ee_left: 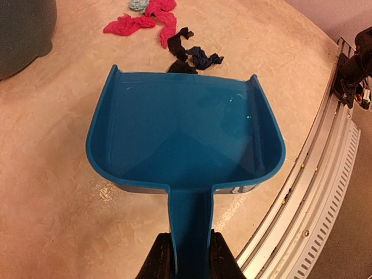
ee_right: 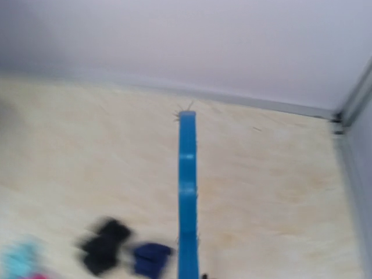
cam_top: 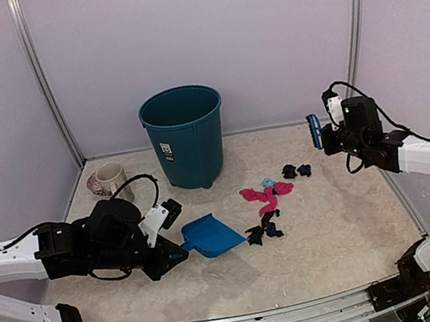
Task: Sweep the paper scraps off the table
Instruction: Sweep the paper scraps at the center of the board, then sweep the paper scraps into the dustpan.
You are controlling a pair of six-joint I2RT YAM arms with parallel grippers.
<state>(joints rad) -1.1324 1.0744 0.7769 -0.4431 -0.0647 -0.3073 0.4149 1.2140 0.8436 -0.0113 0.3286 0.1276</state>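
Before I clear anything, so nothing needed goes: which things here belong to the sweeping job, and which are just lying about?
Job: crumpled pink, black, dark blue and teal paper scraps; blue plastic dustpan; blue hand brush; probably the round teal plastic bin.
Lying about: patterned ceramic mug.

paper scraps (cam_top: 264, 199): pink, black, blue, teal | clustered centre of table (cam_top: 342, 230)

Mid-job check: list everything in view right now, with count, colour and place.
paper scraps: many; pink, black, dark blue, teal; clustered mid-table
dustpan: one; blue; left of the scraps, mouth toward them
brush: one; blue; raised at the right
bin: one; teal; back centre
mug: one; pale, patterned; left of the bin
table: one; beige marble
left gripper: shut on the dustpan handle
right gripper: shut on the brush
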